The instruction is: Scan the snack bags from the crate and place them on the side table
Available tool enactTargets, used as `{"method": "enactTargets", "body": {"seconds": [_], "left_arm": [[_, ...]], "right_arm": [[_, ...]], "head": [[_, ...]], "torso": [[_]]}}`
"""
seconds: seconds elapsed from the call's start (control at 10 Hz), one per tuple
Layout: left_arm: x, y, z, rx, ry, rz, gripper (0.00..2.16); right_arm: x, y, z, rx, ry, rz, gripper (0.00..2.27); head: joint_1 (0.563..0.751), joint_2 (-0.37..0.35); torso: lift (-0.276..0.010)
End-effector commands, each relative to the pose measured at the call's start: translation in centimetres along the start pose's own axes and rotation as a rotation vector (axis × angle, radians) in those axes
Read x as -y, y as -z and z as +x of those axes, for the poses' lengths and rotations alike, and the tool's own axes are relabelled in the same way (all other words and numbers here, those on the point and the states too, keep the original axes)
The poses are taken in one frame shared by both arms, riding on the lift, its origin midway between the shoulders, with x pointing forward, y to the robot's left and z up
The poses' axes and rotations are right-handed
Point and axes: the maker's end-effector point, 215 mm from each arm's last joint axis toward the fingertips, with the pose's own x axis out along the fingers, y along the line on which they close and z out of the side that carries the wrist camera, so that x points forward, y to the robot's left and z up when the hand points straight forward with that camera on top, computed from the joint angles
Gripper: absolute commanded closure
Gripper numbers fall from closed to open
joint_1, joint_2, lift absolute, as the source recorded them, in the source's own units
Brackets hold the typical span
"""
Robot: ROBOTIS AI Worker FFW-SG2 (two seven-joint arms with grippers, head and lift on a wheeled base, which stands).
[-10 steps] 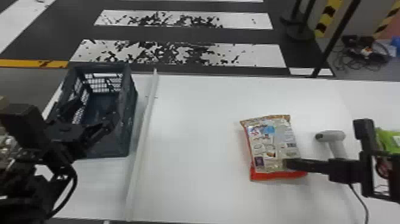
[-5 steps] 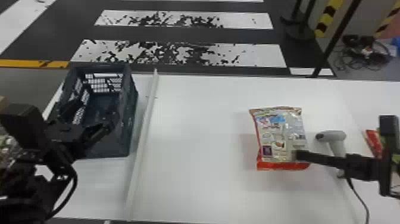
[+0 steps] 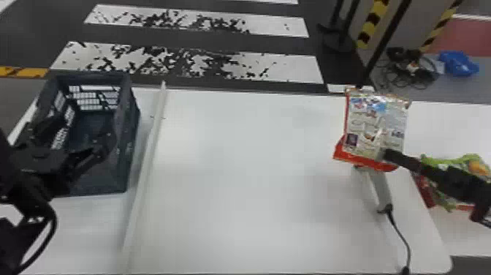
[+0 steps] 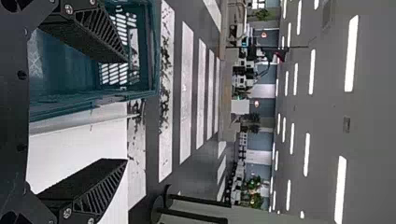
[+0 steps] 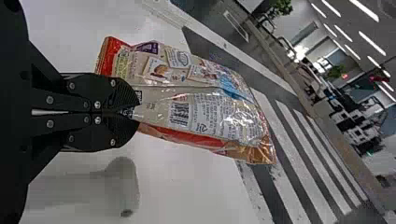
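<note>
Right gripper [image 5: 135, 111]: fingers pinching the snack bag [image 5: 201, 102] near its red-edged end, rest of the bag sticking out past the tips. Head view has the bag over the head of the scanner [image 3: 380, 186], right side of the work surface [image 3: 248, 183]. Side table [image 3: 464, 241] is just beyond, with green-and-red packs [image 3: 471, 157] on it. Left gripper [image 4: 125, 110] is parked at the crate [image 3: 128, 146], fingers spread, nothing between them.

Risks from here:
- Slip or swing. Grip is at one end and the film looks slick, so a fast sideways move could let the bag pivot or creep out. Squeezing harder might crumple it.
- Missed scan. Barcode shows in the right wrist view, but I can't tell if the scanner has read it or where its window points. If no read, placing now breaks the order.
- Low carry. The bag could drag the scanner or catch the surface's edge; the arm could hook the cable [image 3: 402, 237]. Lift first, then go across.
- Bad landing. Release on top of those packs and it probably slides off or shoves them. Aim beside them, lower fully, then let go.
</note>
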Motion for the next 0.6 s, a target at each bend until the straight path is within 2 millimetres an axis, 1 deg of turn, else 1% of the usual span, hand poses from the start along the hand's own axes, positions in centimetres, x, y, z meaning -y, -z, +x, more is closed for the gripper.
{"method": "enactTargets", "body": {"seconds": [0.0,0.1,0.2,0.3,0.5], "left_arm": [[0.4,0.1,0.1,-0.002,0.004,-0.002,0.12],[0.5,0.1,0.2,-0.002,0.007,-0.002,0.12],[0.5,0.3,0.2,-0.007,0.006,-0.002,0.12],[0.4,0.4,0.1,-0.012,0.003,-0.002,0.12],[0.4,0.7,0.1,-0.017,0.003,-0.001,0.12]], "right_arm": [[3.6,-2.8,-1.7,0.09,0.09,0.011,2.25],[6.8,-4.4,-2.9,0.154,0.186,0.016,2.25],[10.2,-5.7,-4.3,0.219,0.276,0.033,2.25],[13.2,-7.3,-5.6,0.304,0.345,0.035,2.25],[18.7,-9.1,-8.5,0.425,0.491,0.073,2.25]], "head": [[0.695,-0.149],[0.695,-0.193],[0.695,-0.214],[0.695,-0.262],[0.695,-0.35]], "torso": [[-0.094],[-0.094],[-0.094],[-0.094],[-0.094]]}}
